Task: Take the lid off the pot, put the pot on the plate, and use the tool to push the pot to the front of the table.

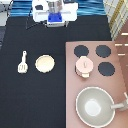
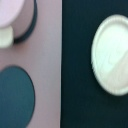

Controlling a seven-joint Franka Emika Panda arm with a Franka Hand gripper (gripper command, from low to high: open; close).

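- None of the three steps done, judging by how things lie (lid on, pot off the plate, tool untouched).
- Nearest the exterior view's bottom: large grey sink in the stove panel (image 1: 71,87), no part of the task.
- Just above the sink: pot (image 1: 79,70) sitting on the stove panel among the black burners (image 1: 103,50), with the lid (image 1: 85,63) seated on top, knob up. Probably the same pale-pink round at the wrist view's edge (image 2: 15,12), though too cropped there to be sure.
- Over toward the exterior view's left, on the black table (image 1: 30,102): plate (image 1: 44,63) bare and well apart from the pot. Shown close in the wrist view too (image 2: 112,55), nothing on it.
- Just beside the plate, further to the exterior view's left: tool (image 1: 22,62) lying flat, blade toward the view's bottom, handle toward its top.
- Farthest off, at the exterior view's top: gripper (image 1: 55,19) up by the robot's base, well apart from pot, plate and tool alike. Nothing seen in its hold; fully open.
- Left to do: lid off, pot onto plate, push to the table's front (the whole task, in short).
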